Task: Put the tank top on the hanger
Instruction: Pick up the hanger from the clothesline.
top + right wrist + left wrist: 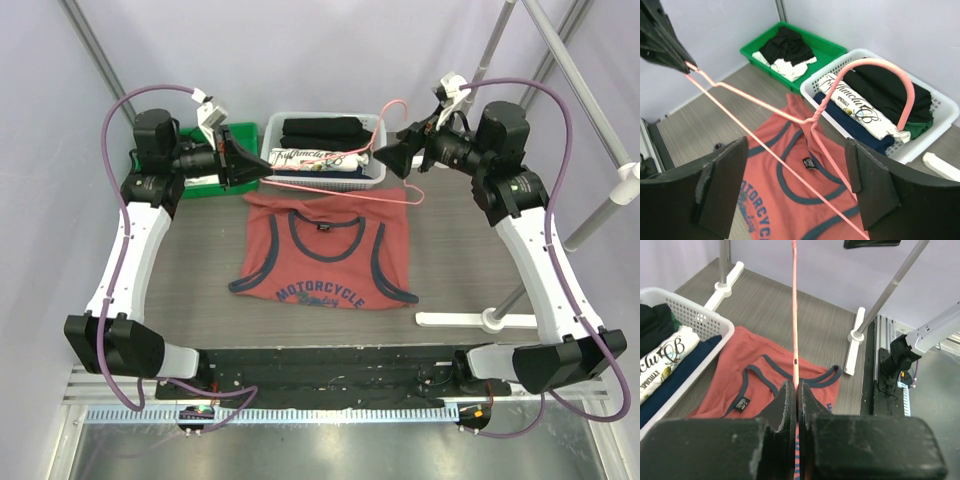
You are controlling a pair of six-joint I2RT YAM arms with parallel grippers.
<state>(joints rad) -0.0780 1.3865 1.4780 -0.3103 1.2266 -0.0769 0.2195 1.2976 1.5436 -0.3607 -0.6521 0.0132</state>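
The tank top (325, 255) lies flat on the table (200, 260) in the centre of the top view, with its neck towards the white basket (372, 172). Neither arm touches it. The hanger (794, 315) hangs above its collar edge, held at one corner only. My left gripper (796, 390) has its jaws pressed together on the pink wire. My right gripper (795, 150) stands wide apart and grips nothing, with the hanger's neck showing between its pads.

My worry is that single pinch. A thin wire held at one end may swing or slide in the jaws. Its hooked top, seen over the basket, might catch the rim or the folded clothes (320, 130). The shirt also lies closed, so the bar could push the cloth along instead of entering it.

I cannot judge how high the hanger floats above the shirt. The left wrist view cuts the wire off at its top edge, and the right wrist view loses the lower bar at its bottom edge.
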